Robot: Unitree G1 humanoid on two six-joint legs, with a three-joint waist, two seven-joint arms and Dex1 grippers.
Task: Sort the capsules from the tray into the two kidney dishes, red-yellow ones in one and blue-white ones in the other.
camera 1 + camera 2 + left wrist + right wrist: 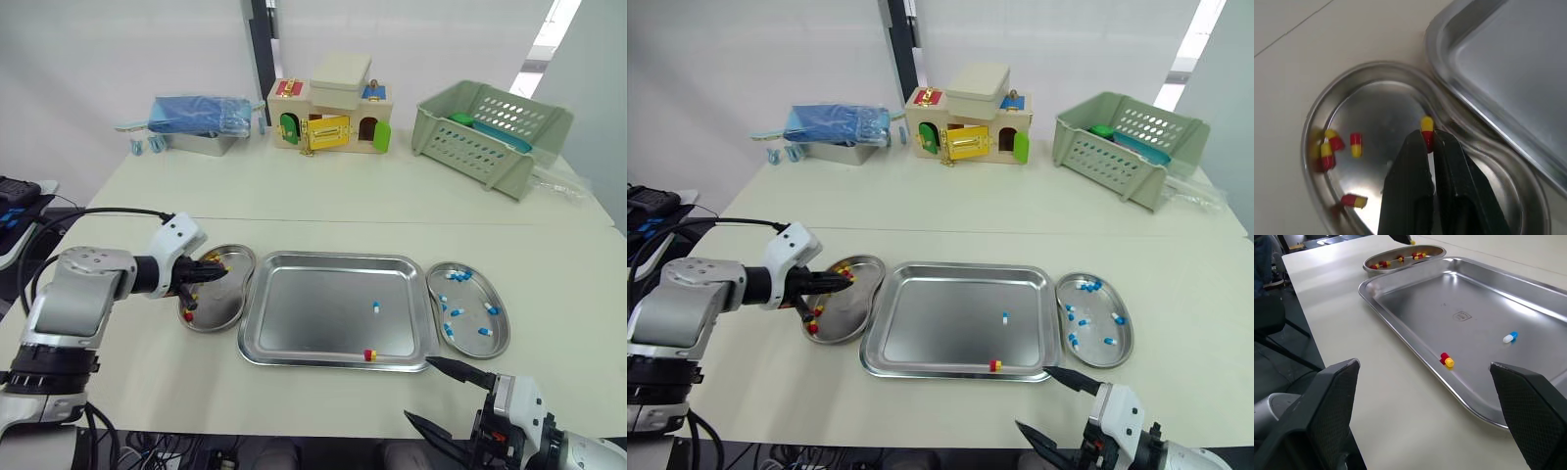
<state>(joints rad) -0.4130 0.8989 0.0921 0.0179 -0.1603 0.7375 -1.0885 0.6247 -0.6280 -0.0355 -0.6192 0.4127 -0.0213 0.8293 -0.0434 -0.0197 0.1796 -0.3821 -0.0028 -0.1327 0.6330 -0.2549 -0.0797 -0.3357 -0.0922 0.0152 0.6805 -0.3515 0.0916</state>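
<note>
Left wrist view: tool [1429, 139] over dish [1376, 100]

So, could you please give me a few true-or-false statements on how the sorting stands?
1. The left gripper is shut on a red-yellow capsule above the left dish. True.
2. The tray is empty. False: a blue-white capsule and a loose red-yellow capsule lie in it.
3. The right dish holds only blue-white pills. True.
4. The right gripper is shut on a capsule. False: it is open and holds nothing, near the tray's front right corner.
5. The green basket stands at the back left of the table. False: it is at the back right.
</note>
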